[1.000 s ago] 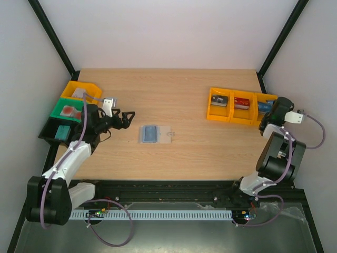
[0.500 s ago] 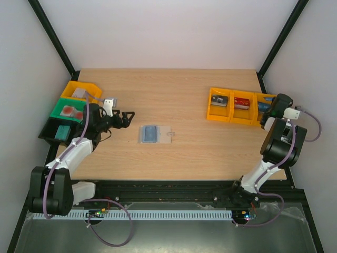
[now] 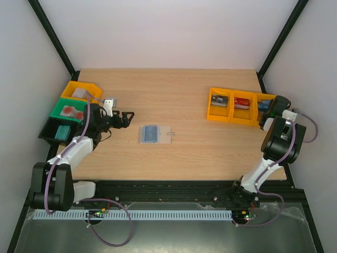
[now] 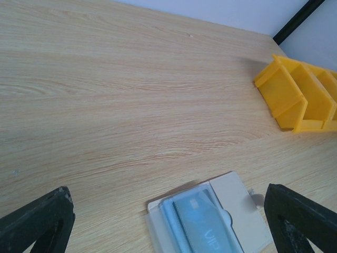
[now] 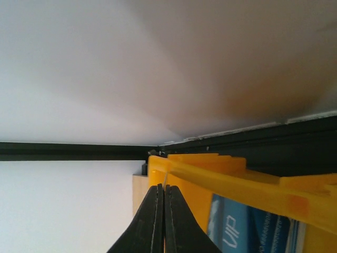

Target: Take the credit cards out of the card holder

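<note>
Wooden table (image 3: 174, 95) has the card holder (image 3: 150, 134) lying open near its middle, credit cards (image 4: 202, 224) inside. Left gripper (image 3: 128, 119) faces it with fingers spread, ready, I think, to reach in. Right gripper (image 5: 162, 187), fingers pressed together, sits at the yellow bins (image 3: 234, 108).

Card holder (image 4: 235, 199) lies flat on the table (image 3: 210, 142), left of centre, pale flap folded out; bluish credit cards (image 4: 199, 224) sit tucked inside, "VIP" showing.
</note>
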{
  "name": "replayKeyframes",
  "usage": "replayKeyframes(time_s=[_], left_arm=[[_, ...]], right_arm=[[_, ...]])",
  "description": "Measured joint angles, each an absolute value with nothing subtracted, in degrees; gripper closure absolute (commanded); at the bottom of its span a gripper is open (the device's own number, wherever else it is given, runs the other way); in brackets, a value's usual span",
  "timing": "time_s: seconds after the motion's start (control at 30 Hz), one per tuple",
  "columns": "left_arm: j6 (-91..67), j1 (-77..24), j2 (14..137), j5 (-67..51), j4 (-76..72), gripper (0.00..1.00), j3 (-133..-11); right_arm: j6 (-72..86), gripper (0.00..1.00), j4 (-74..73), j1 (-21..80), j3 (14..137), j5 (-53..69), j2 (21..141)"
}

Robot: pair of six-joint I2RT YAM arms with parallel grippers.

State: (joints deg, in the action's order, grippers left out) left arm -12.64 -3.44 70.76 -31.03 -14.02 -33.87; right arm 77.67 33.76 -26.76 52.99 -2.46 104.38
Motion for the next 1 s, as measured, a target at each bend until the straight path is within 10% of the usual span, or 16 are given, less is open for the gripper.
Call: replayKeyframes(time_s=[1.0], left_arm=[[-12.67, -3.14, 71.68, -31.03, -14.24, 0.01, -34.11]], right_arm=[[78.48, 0.95, 33.78, -25.36, 56.84, -1.45, 110.8]])
